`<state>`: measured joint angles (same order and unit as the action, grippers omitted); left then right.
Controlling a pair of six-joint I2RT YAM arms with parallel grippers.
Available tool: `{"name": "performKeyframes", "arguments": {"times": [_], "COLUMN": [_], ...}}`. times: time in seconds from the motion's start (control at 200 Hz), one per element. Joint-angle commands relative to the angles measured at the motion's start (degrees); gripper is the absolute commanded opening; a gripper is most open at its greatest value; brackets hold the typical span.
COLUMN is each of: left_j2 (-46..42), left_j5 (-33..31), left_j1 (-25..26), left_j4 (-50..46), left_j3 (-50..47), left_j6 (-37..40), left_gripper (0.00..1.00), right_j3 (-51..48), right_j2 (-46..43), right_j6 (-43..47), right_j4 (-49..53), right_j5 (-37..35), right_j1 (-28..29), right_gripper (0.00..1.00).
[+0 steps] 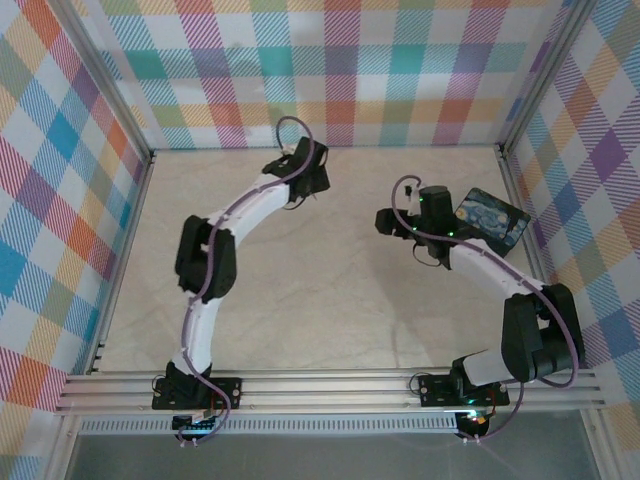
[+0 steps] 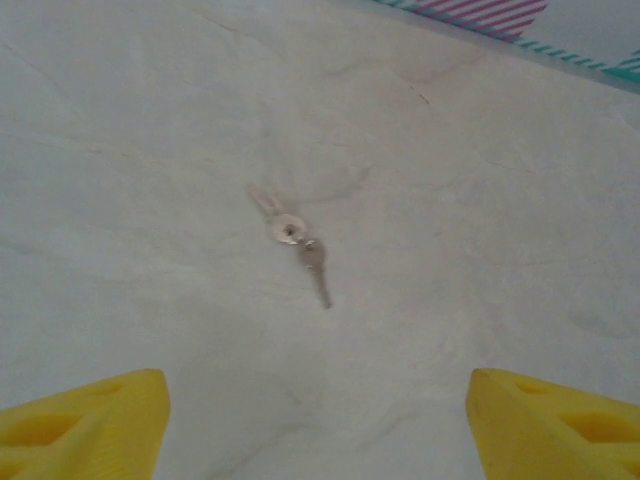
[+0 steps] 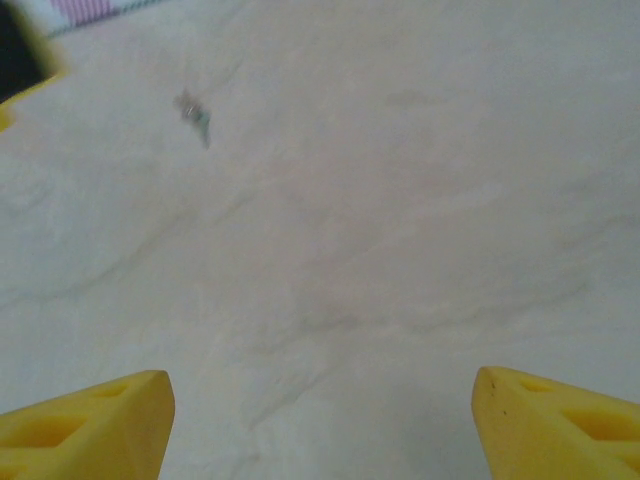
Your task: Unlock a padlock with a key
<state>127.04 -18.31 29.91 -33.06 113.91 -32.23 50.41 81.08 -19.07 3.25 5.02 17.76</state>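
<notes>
Step in hand: reaching for key [image 2: 316, 270]. Key is lying flat on table [image 2: 500, 200], hanging on small ring [image 2: 288, 230], nothing touching it. Left end effector [image 2: 318, 410] is hovering just near side of key, fingers spread wide, released, holding nothing. Right end effector [image 3: 320, 410] is sitting well apart from key, also released, empty. Next move, as I am judging: lowering left end effector over key, pinching low against table; thin metal is probably slipping easily.
</notes>
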Motion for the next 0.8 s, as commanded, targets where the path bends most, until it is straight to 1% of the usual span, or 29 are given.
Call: {"name": "performKeyframes", "arguments": {"times": [0.0,0.095,0.16,0.275,0.455,0.505,0.6,0.655,0.705,0.795], "left_j2": [6.8,12.5,15.2,18.6,22.6,23.2,23.5,23.8,24.1,23.1], "left_j5": [-3.0,-3.9,-5.0,-7.1,-5.7,-4.0,-3.9,-2.8,-1.5,-2.3], "left_j1": [-0.3,-0.3,-0.3,-0.4,-1.3,-1.9,-2.6,-3.1,-3.3,-2.9], "left_j4": [-7.8,-10.6,-11.4,-12.3,-11.9,-11.7,-13.9,-14.5,-14.1,-12.7], "left_j3": [9.3,17.0,19.7,22.5,24.8,25.5,26.0,26.0,26.1,25.4], "left_j6": [-5.6,-8.4,-10.1,-12.7,-16.2,-16.6,-20.1,-21.9,-21.9,-19.0], "left_gripper": [0.73,0.67,0.63,0.59,0.52,0.47,0.47,0.46,0.46,0.47], "right_j3": [0.0,-1.4,-2.4,-3.3,-3.7,-3.9,-4.3,-4.6,-4.6,-3.5], "right_j2": [-0.7,-1.7,-2.3,-3.1,-4.0,-4.3,-4.7,-4.8,-4.7,-4.0], "right_j6": [-2.7,-3.4,-3.8,-4.0,-4.3,-4.3,-4.5,-4.7,-4.7,-3.3], "right_j4": [2.6,2.6,2.5,2.8,3.6,3.5,3.7,3.7,3.5,3.6], "right_j5": [1.0,1.3,1.6,2.0,3.6,3.9,4.2,4.4,4.5,4.2], "right_j1": [2.4,3.9,4.3,4.3,4.4,4.4,4.5,4.5,4.5,4.5], "right_gripper": [0.78,0.78,0.78,0.78,0.78,0.78,0.78,0.78,0.78,0.78]}}
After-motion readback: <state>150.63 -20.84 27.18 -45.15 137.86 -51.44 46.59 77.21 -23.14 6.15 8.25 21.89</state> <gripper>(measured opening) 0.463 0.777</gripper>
